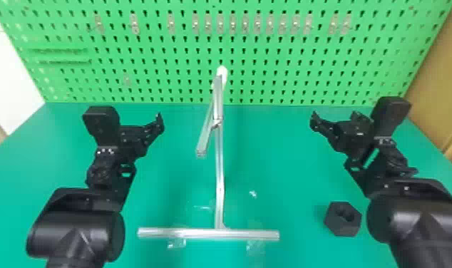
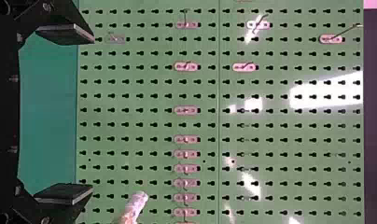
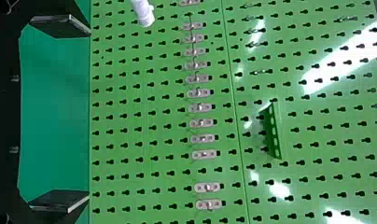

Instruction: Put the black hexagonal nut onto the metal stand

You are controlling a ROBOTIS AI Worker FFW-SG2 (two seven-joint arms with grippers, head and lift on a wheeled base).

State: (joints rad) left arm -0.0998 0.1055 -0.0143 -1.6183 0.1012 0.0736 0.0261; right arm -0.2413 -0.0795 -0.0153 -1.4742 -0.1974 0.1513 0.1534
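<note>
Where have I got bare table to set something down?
Bare green tabletop lies between the metal stand and the black nut, and between the stand and the left arm. It's tight where the nut sits beside the right arm.

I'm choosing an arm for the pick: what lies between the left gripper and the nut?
In the head view, the metal stand lies between the left gripper and the black hexagonal nut, with green table around it.

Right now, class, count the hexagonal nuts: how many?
1: the black hexagonal nut, lying on the green table right of the metal stand. The right arm may hide others.
</note>
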